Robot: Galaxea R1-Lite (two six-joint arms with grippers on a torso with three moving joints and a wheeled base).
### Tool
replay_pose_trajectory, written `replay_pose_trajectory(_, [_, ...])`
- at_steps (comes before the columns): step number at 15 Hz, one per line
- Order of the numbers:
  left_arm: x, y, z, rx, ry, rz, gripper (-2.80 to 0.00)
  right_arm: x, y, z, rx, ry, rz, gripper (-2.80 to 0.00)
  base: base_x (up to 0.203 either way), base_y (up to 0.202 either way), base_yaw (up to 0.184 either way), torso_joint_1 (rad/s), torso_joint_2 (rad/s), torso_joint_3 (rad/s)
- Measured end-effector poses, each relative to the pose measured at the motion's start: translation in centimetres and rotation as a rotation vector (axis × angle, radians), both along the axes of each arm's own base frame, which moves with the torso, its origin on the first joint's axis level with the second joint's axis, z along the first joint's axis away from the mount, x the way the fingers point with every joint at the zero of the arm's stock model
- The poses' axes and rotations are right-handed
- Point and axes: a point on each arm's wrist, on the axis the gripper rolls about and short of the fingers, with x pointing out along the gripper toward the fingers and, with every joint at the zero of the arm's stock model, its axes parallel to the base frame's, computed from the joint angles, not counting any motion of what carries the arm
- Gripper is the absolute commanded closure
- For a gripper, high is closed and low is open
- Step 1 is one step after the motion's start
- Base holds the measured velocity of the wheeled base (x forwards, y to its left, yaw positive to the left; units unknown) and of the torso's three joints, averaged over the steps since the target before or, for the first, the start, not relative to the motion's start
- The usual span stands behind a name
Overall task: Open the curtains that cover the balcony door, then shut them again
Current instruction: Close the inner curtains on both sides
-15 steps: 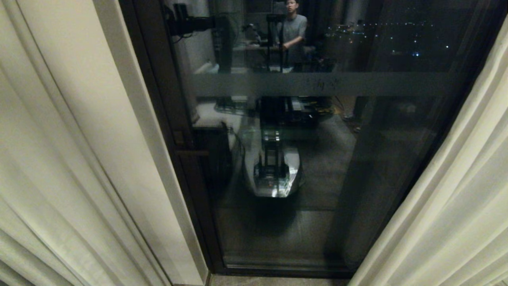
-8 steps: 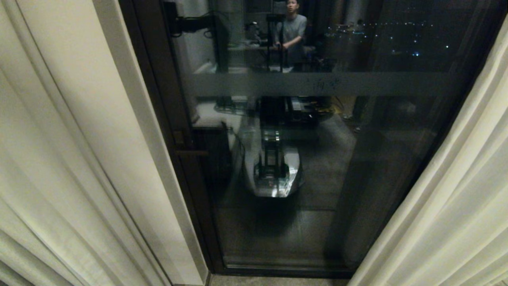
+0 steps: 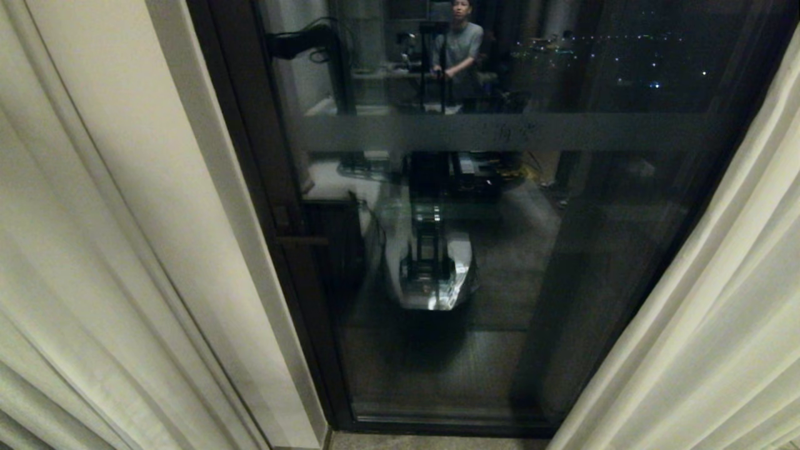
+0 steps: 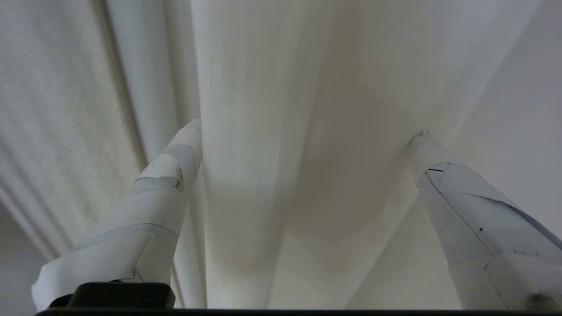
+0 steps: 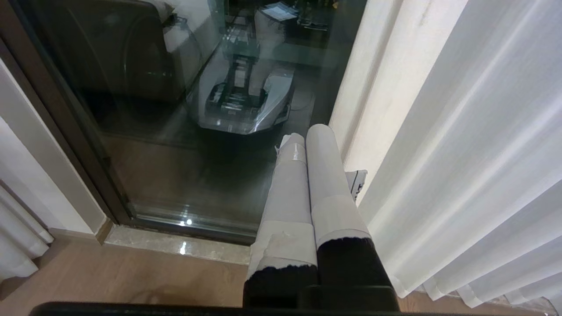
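The curtains hang drawn apart in the head view, the left panel point(image 3: 75, 281) and the right panel point(image 3: 706, 325) flanking the bare balcony door point(image 3: 500, 262). The door has dark glass with a frosted band point(image 3: 500, 131) and a handle point(image 3: 303, 240). In the left wrist view my left gripper point(image 4: 308, 129) is open against cream curtain fabric point(image 4: 272, 87). A soft pleat lies between its taped fingers point(image 4: 167, 175), whose tips touch the cloth. My right gripper point(image 5: 305, 134) is shut and empty, pointing forward beside the right curtain point(image 5: 474, 153) near the door's bottom edge.
A cream wall strip point(image 3: 206, 206) stands between the left curtain and the door frame. The glass reflects my base and a person standing in the room behind. A stone threshold point(image 5: 167, 243) and wooden floor point(image 5: 131, 272) lie below the door.
In the glass's top left corner the reflection of a dark arm has shifted a little. Curtains, door and the head view itself stay as they were.
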Motion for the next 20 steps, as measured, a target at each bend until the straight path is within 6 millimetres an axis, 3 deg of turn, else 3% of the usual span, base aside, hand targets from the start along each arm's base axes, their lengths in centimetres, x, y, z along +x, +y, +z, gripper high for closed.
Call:
replay_pose_trajectory(10, [4.7,2.3,-2.0,0.021,-0.028,-0.069,-2.8,0.0,0.0,0.0,0.0,0.003,0.0,0.0,0.0,0.0,0.0,0.0,0.0,0.0])
replay_pose_trajectory(17, [5.8,2.3,-2.9,0.008,-0.01,-0.099,-2.8,0.0,0.0,0.0,0.0,0.007,0.0,0.0,0.0,0.0,0.0,0.0,0.0,0.0])
replay_pose_trajectory(18, [5.9,2.3,-3.0,0.007,-0.009,-0.101,0.0,0.1,0.0,0.0,0.0,0.008,0.0,0.0,0.0,0.0,0.0,0.0,0.0,0.0])
replay_pose_trajectory(20, [6.0,2.1,-3.0,0.006,-0.009,-0.106,0.0,0.1,0.0,0.0,0.0,0.01,0.0,0.0,0.0,0.0,0.0,0.0,0.0,0.0])
